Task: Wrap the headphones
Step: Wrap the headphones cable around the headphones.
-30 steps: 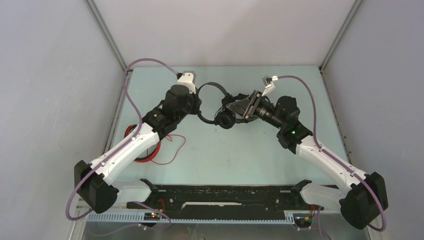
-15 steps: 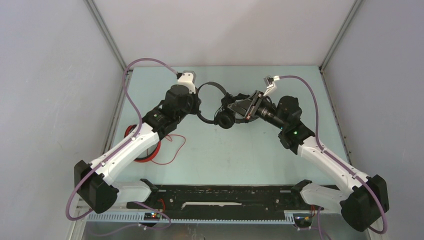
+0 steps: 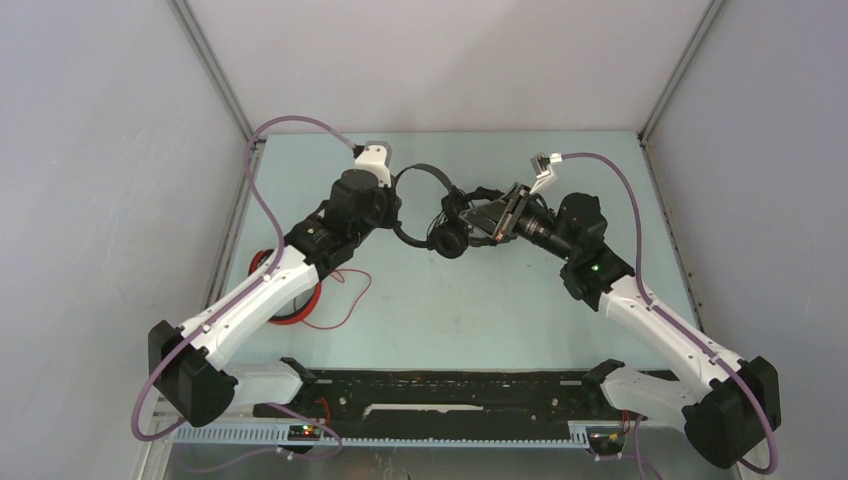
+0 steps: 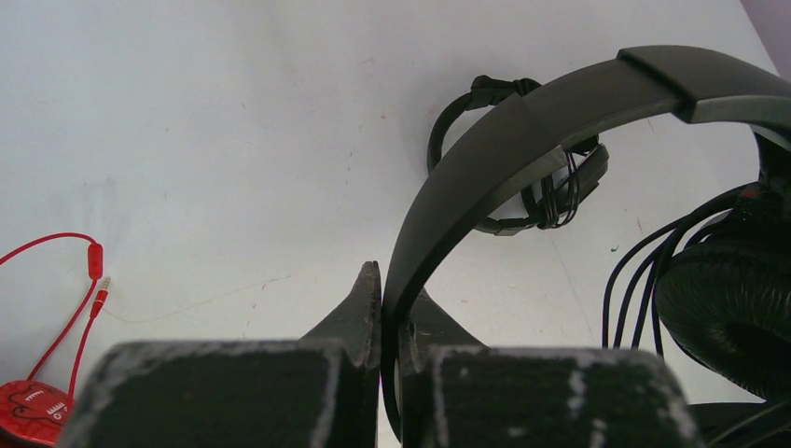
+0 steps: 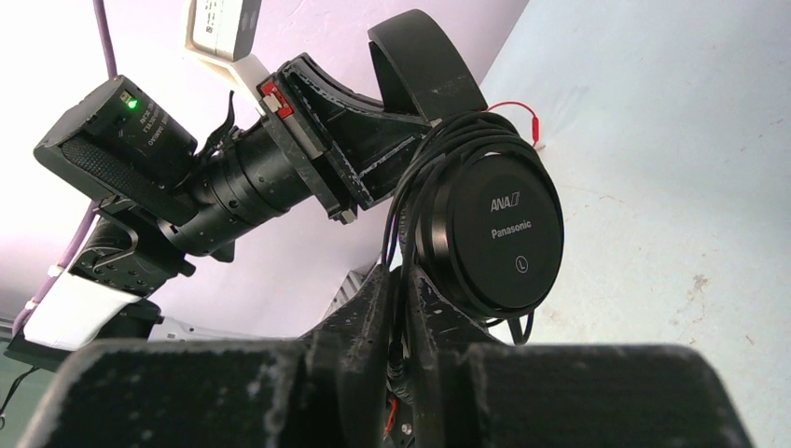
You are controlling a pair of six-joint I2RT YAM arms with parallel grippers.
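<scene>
A bulky black pair of headphones hangs between my two grippers, above the table. My left gripper (image 4: 393,301) (image 3: 396,207) is shut on its wide headband (image 4: 522,121) (image 3: 412,172). The ear cup (image 5: 504,233) (image 3: 449,239) marked Panasonic hangs just past my right gripper (image 5: 401,291) (image 3: 464,222). That gripper is shut on the black cable (image 5: 407,210), whose strands loop over the cup. A slim black headset (image 4: 522,191) with its cable wound round it lies on the table behind. The red headset (image 3: 283,300) lies under my left arm.
A loose red cable (image 3: 345,295) (image 4: 65,280) trails on the pale table (image 3: 480,310) beside the red headset. Grey walls (image 3: 110,200) close in the left, right and back sides. My arms' bases stand on a black rail (image 3: 450,395) at the near edge.
The right gripper's jaws have narrowed onto the cable, and the right forearm has drifted slightly to the right. The left arm and the headband have not moved.
</scene>
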